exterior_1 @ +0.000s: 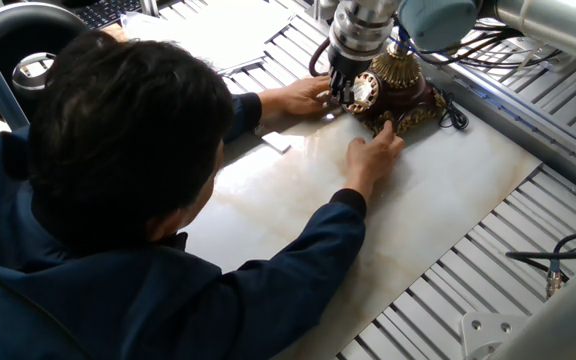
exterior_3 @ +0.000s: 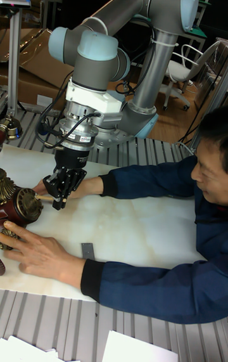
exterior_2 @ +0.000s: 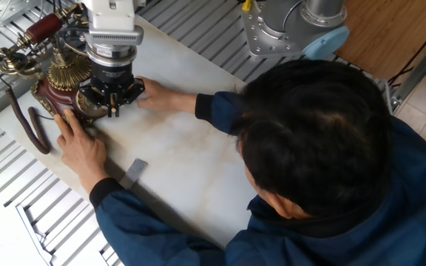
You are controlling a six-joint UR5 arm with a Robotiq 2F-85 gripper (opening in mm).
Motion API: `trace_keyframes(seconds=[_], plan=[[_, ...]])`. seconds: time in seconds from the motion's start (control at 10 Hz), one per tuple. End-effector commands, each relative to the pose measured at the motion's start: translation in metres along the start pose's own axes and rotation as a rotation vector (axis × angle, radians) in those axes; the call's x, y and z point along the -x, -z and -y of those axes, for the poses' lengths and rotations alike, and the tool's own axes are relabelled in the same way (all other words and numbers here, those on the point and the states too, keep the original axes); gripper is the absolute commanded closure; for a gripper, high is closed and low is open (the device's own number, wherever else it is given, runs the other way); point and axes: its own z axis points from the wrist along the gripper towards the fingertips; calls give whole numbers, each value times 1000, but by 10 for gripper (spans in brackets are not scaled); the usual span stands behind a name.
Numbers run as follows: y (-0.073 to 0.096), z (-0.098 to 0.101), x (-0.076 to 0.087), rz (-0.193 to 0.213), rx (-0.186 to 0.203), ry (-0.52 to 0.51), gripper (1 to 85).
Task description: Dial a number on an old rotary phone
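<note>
The old rotary phone (exterior_1: 405,97), dark brown with brass trim, stands at the far end of the white board (exterior_1: 438,200). Its round brass dial (exterior_1: 365,92) faces my gripper (exterior_1: 341,92). The gripper (exterior_2: 112,102) is right at the dial face with its dark fingers (exterior_3: 61,196) pressed together. A thin pale tip reaches from the gripper (exterior_3: 57,198) to the dial (exterior_3: 29,204). A person's hands (exterior_2: 80,144) hold the phone (exterior_2: 56,90) steady on both sides.
The person leans over the board from the near side, arms on either side of my gripper. The phone's handset (exterior_2: 39,28) rests on its cradle on top, with the cord (exterior_2: 37,131) trailing. There is also a small grey piece (exterior_2: 134,171) and a big black round device (exterior_1: 28,45).
</note>
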Motion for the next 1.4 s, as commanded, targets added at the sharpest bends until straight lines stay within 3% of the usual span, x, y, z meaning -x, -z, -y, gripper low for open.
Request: trace_keyframes(seconds=[0.0,0.4,0.9,1.3], plan=[[1,5,1,21,-6,0,837],[-4,5,11,28,-30,-27,837],[-15,20,27,63,-67,-40,837],[-25,32,30,55,-96,-33,837]])
